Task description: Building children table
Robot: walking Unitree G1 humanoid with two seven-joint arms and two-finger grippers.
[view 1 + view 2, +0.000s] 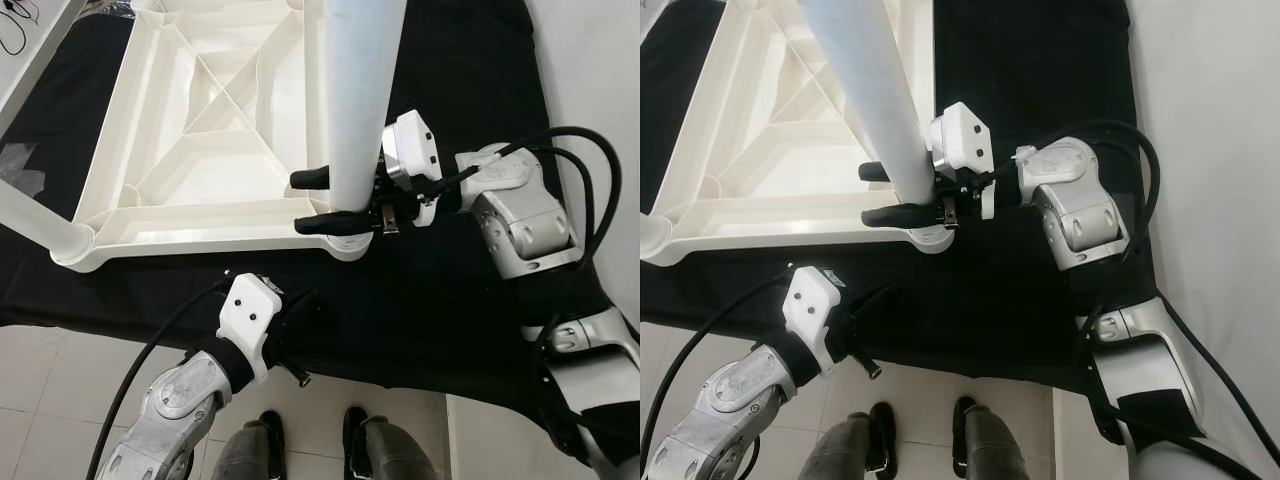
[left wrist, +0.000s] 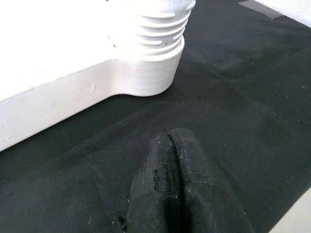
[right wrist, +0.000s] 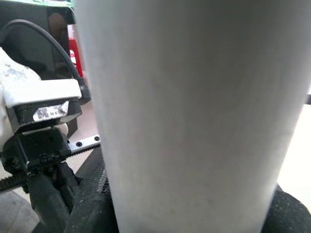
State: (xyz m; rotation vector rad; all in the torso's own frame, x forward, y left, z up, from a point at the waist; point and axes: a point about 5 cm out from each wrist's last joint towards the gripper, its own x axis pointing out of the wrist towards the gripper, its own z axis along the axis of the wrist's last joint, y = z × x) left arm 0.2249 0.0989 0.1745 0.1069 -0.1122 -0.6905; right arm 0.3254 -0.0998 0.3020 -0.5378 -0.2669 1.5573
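Nearest the robot's body, the left gripper [image 1: 300,305] rests on the black cloth mat [image 1: 450,320] with its two black fingers [image 2: 182,189] pressed together, just short of the threaded white corner socket [image 2: 153,58] that lies ahead of its tips. Farther out, the right gripper [image 1: 322,201] has its fingers spread just wide enough to pinch the base of the upright white plastic table leg [image 1: 362,90], one finger on either side. Beyond both grippers lies the upturned white plastic tabletop with diagonal ribs [image 1: 200,130], the gripped leg standing in its near corner.
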